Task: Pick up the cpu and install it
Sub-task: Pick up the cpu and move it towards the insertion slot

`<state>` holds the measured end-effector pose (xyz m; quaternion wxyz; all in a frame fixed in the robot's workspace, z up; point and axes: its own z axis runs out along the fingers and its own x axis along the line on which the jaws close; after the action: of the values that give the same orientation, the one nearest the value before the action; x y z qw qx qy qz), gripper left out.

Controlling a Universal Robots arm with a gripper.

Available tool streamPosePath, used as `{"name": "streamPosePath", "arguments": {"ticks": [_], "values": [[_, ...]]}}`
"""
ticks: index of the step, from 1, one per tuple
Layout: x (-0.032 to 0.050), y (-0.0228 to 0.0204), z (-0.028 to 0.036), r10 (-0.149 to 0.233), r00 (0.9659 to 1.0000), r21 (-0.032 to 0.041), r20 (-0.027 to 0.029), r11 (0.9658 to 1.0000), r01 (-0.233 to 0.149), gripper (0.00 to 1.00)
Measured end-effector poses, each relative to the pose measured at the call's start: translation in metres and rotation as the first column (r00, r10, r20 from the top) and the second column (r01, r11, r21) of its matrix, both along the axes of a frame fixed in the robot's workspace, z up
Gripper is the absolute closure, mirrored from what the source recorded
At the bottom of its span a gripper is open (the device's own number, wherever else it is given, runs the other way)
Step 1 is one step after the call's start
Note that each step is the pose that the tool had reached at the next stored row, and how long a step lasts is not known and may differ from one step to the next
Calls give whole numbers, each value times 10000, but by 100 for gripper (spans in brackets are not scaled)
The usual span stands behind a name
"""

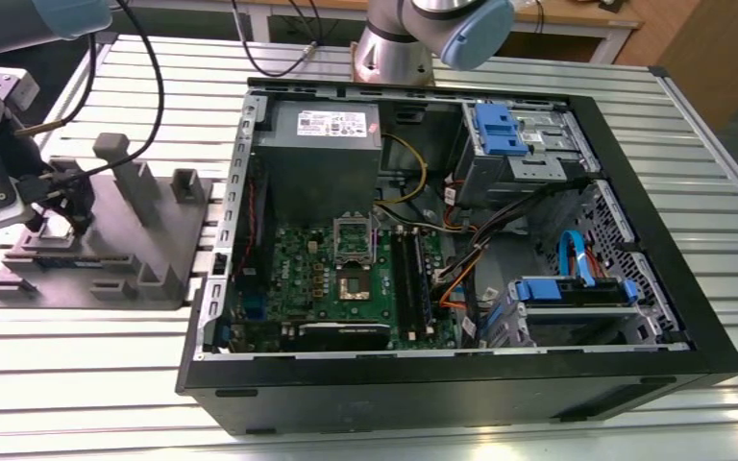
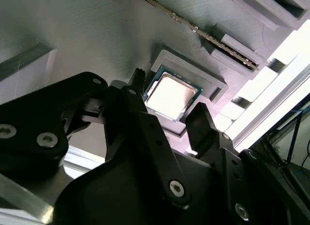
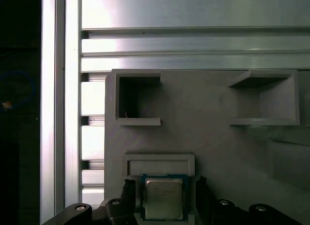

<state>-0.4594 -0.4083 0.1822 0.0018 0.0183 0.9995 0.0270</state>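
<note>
Silvery square cpu [image 2: 170, 95] in matte grey fixture [image 2: 97, 36]

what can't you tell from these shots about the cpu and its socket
- Small square silvery-grey cpu: one corner is hidden behind a black finger of the open gripper, second wrist view.
- Dark square socket on the green motherboard: too small in the exterior view to tell whether its pins are bent.
- Grey moulded holder: cut off by the picture's edges, first wrist view.

The arm [image 1: 55, 14] is brought down near the desk [image 1: 87, 384] edge at the exterior view's left. The claw [image 1: 55, 206] is pointed downward, and its two dark fingers [image 2: 145, 118] are spread apart.
</note>
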Motion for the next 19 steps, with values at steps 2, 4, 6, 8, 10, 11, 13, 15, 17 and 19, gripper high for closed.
{"name": "streamPosePath", "arguments": {"ticks": [2,4,6,8,10,11,13,15,17,19], "values": [[-2,0,1,0,10000,9,-2,10000,0,39],[-5,1,1,0,10000,33,-1,10000,0,39],[-17,4,0,0,10000,59,1,10000,0,39],[-26,9,1,0,10000,93,-1,10000,0,39],[-29,10,1,1,10000,135,-1,9999,-1,39],[-29,11,0,0,10000,148,-1,9999,0,39],[-30,10,-2,-1,10000,152,1,9999,1,39],[-30,10,-3,0,10000,115,1,9999,0,39],[-31,10,-2,0,10000,14,2,10000,0,39],[-31,9,-2,-2,10000,-60,2,10000,2,39]]}}
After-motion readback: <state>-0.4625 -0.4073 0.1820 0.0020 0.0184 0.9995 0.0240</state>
